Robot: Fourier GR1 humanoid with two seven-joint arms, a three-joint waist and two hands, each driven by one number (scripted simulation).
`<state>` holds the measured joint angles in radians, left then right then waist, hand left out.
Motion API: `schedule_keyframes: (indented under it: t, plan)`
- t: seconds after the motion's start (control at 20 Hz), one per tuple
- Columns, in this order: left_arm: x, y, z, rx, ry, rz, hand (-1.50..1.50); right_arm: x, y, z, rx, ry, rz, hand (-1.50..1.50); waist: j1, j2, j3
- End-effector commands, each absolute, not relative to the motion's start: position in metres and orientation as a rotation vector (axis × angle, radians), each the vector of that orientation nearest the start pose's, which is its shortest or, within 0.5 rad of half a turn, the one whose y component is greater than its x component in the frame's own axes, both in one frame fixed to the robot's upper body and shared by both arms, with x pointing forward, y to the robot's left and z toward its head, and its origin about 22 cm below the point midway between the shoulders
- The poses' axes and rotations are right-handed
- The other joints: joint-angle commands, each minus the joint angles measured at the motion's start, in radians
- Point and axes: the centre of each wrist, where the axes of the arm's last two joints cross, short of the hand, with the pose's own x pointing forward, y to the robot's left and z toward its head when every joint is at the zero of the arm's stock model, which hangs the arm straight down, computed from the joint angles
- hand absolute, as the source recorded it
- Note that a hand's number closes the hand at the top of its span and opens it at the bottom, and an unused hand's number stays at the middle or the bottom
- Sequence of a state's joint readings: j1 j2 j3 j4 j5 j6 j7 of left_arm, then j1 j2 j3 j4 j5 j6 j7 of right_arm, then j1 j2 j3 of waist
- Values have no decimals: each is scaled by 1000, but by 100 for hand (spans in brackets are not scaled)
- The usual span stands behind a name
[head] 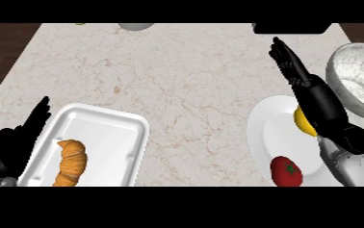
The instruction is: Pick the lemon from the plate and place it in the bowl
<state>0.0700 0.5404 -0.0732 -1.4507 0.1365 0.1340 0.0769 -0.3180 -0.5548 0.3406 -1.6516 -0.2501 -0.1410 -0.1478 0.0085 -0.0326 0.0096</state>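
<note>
your lemon [304,121] sits on the plate [266,126], half hidden under the right hand [316,97], whose fingers are straight. bowl [348,70] just beyond. tomato [286,171] nearer. left hand [25,131] open beside the croissant [71,163] tray [107,131]. no writing shows.

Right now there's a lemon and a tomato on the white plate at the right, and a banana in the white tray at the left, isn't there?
Not quite. The head view shows a croissant in the white tray, not a banana. The lemon and tomato are indeed on the white plate at the right.
</note>
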Motion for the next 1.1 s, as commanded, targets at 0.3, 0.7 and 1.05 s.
schedule_keyframes:
  t: [0.3, 0.7, 1.05]
  plan:
    - [250, 337, 42, 413, -1522, -89, 0, 287, -378, 194, -543, -1847, 968, 150, -86, 23, -36]
    - [265, 314, 63, 366, -1546, -35, 0, 181, -455, 62, -566, -1785, 643, -150, -58, 26, -8]
    - [263, 310, 70, 332, -1572, -63, 0, 174, -465, 100, -643, -1714, 590, -150, -17, 30, -10]
